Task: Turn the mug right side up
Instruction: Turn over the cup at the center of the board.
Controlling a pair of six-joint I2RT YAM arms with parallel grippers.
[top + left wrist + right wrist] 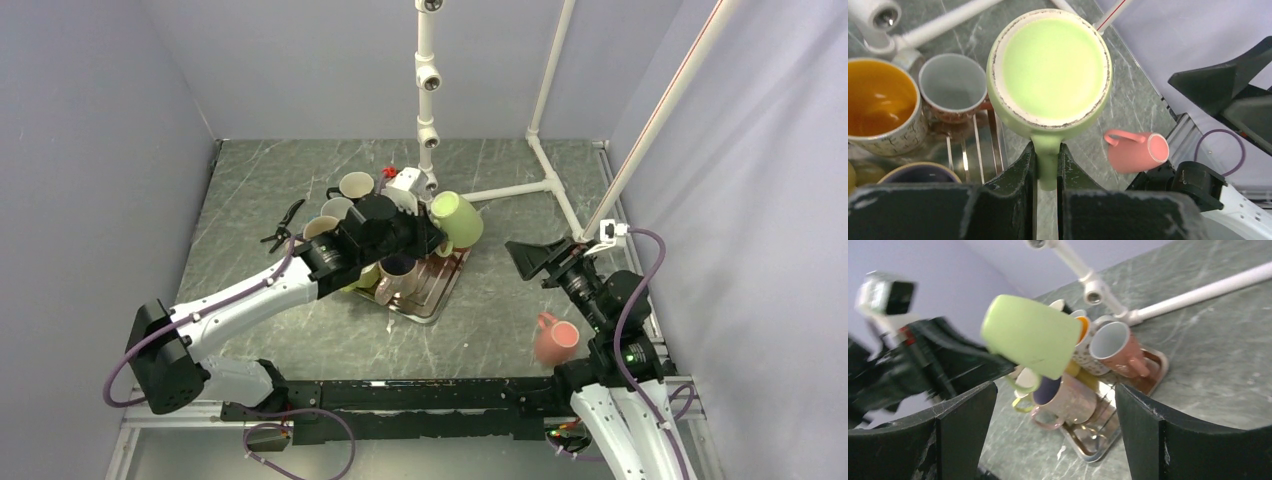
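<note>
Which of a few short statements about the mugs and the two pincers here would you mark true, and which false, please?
1. The left pincer is shut on the handle of the green mug. True.
2. The right pincer holds the pink mug. False: it is open and empty, and the pink mug lies on its side on the table.
3. The green mug stands on the tray. False: it is held in the air, above the mugs on the tray.
4. The orange-lined mug stands with its open end up. True.
</note>
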